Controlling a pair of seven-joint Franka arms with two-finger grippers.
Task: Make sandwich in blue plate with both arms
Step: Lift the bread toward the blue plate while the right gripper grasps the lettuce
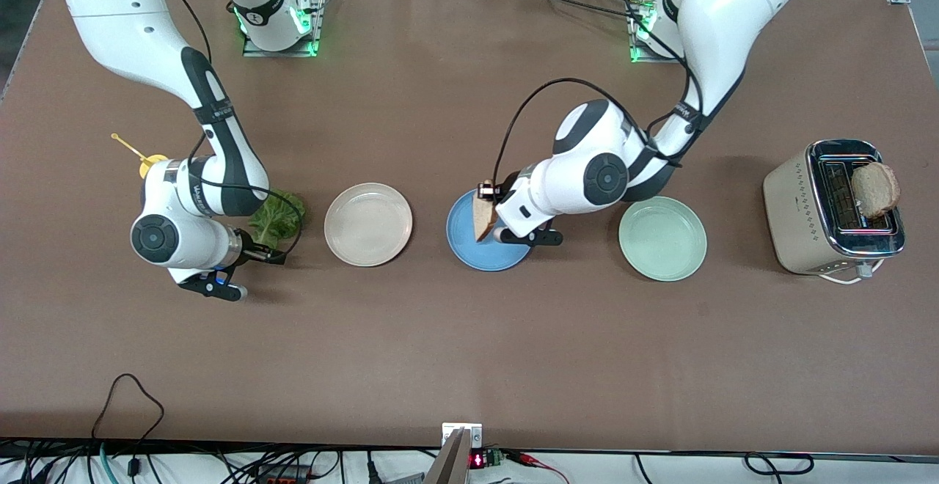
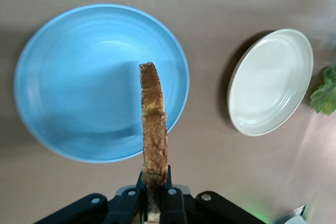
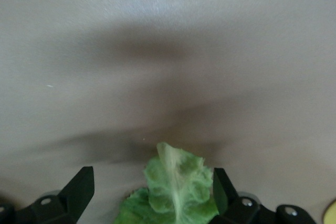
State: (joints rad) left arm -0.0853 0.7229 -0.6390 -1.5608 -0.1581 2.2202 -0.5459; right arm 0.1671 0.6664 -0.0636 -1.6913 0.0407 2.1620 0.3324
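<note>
Now the left gripper pinches a pale, tan-crusted bread slice by its edge, on end over the round bright blue plate, centre of the frame. Bread is light, soft, crumbly: gentle edge grip. The right gripper, spread, hovers around the ruffled green lettuce leaf.

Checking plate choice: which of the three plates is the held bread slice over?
The blue plate, the middle one; the left gripper holds the bread slice over it.

Open table lies nearer the camera; three plates and a toaster line the middle.
</note>
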